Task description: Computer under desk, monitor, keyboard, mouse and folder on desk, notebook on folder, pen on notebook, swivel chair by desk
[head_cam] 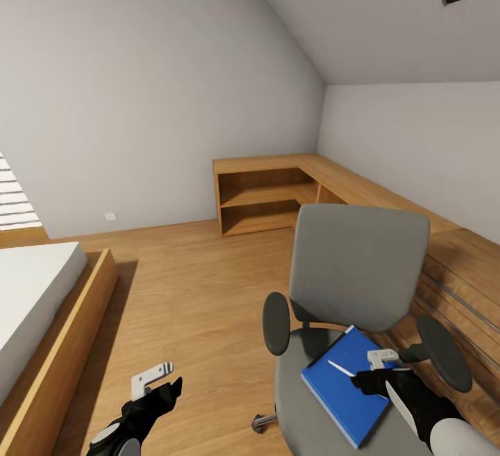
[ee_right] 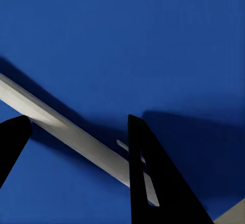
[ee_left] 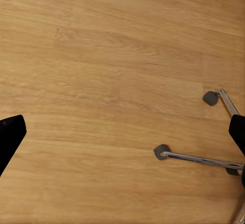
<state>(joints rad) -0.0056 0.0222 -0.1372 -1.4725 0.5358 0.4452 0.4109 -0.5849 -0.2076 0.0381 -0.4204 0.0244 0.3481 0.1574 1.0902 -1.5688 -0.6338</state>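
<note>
Progress looks early: from the head view, your folder (head_cam: 347,390) lies on the swivel chair (head_cam: 357,268) seat with the pen (head_cam: 341,368) across it, none of it on a desk yet; your right gripper (head_cam: 367,376) reaches down at the pen; your left gripper (head_cam: 154,381) hangs empty and open over the floor (head_cam: 194,289). Left wrist view adds the chair's chrome legs and castors; fingers spread wide. Right wrist view alone shows the jaws parted, straddling the pen, not yet closed.

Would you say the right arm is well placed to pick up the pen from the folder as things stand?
Probably yes. The right gripper hangs over the blue folder on the swivel chair, jaws open astride the pen, with nothing gripped yet.
</note>
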